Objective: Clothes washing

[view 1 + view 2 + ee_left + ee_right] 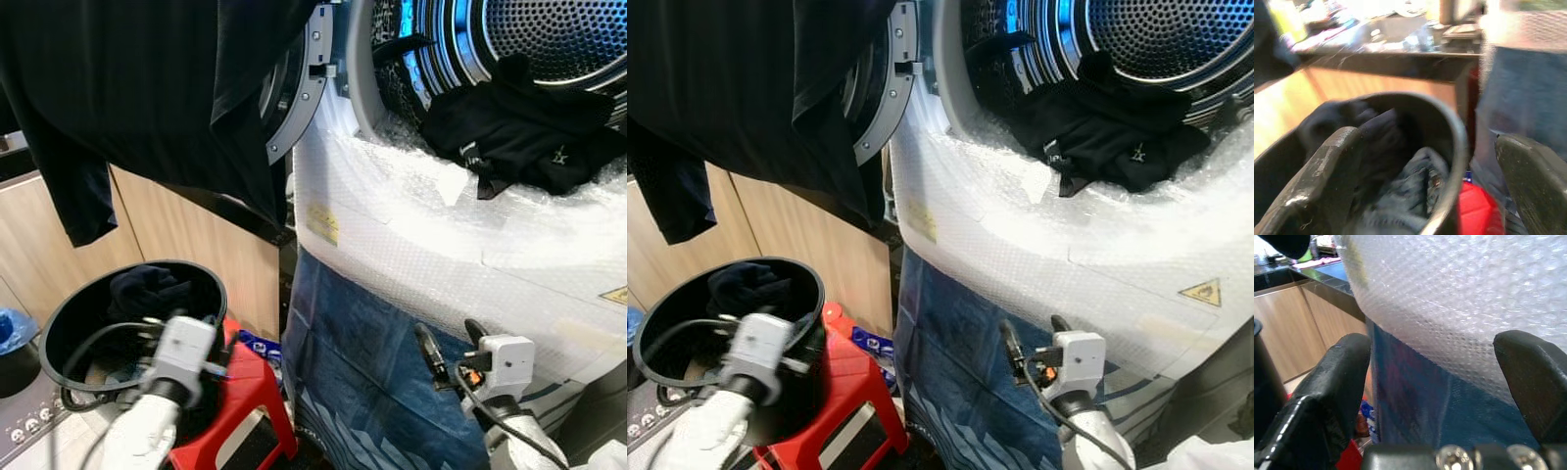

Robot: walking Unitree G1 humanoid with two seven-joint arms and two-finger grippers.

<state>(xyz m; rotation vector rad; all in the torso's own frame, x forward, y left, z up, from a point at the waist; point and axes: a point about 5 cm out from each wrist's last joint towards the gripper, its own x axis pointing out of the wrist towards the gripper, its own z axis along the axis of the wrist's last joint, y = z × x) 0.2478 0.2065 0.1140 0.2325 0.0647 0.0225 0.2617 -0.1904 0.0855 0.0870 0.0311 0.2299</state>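
washing machine is seen wrapped in bubble wrap, with blue sheeting over its lower front. door is swung wide, drum is exposed. a black garment is draped over the drum opening's lower lip, partly inside, partly on the wrap. a second dark garment is hung high across the upper left, in front of the door; what holds it cannot be told.

black bucket is set on a red stool just beside the machine's left lower corner. dark and blue-grey clothes are piled inside it.

left pincer is held over the bucket's near rim, fingers spread wide, nothing gripped. motion blur is noted in the left wrist view.

right pincer is held low and close to the machine's front at the wrap/sheeting boundary, fingers released and apart, nothing gripped; contact with the sheeting cannot be told.

wooden cabinet fronts are seen behind the bucket.
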